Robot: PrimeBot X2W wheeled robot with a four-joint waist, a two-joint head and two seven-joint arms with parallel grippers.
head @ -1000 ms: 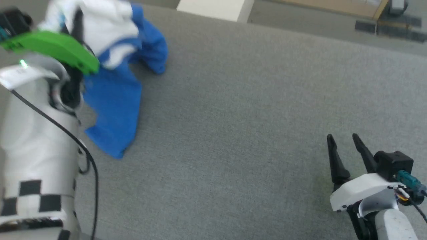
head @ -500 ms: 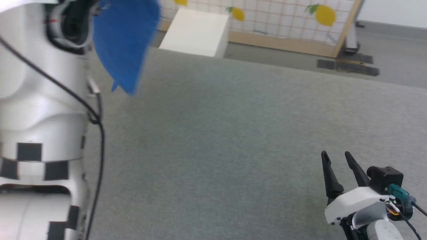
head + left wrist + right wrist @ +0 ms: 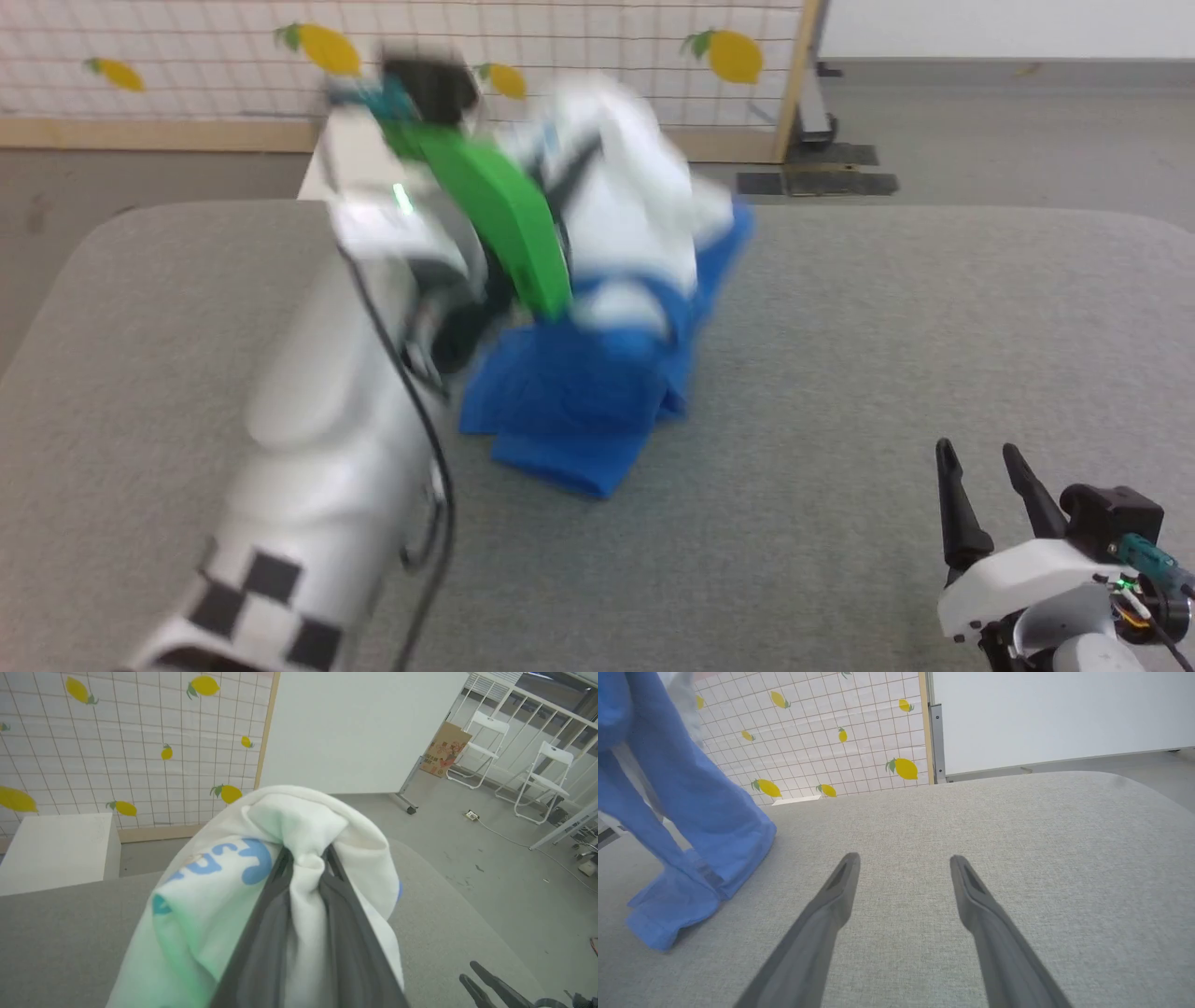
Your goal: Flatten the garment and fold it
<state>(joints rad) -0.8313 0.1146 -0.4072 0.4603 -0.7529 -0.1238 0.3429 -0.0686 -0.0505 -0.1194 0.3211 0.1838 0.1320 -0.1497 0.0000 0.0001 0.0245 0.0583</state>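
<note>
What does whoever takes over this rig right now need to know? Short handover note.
Left gripper: shut on the garment, fingers pinching a bunch of white fabric near the light-blue logo, raised above the table.
Right gripper: open, holding nothing, low over the table's near right, apart from the cloth.
Garment: crumpled, hanging from the left gripper; its blue lower part rests in a heap on the middle of the table.
Done: one-point pickup only.
Left: spread it flat, then fold. Probably bring the right gripper to a second edge first.
</note>
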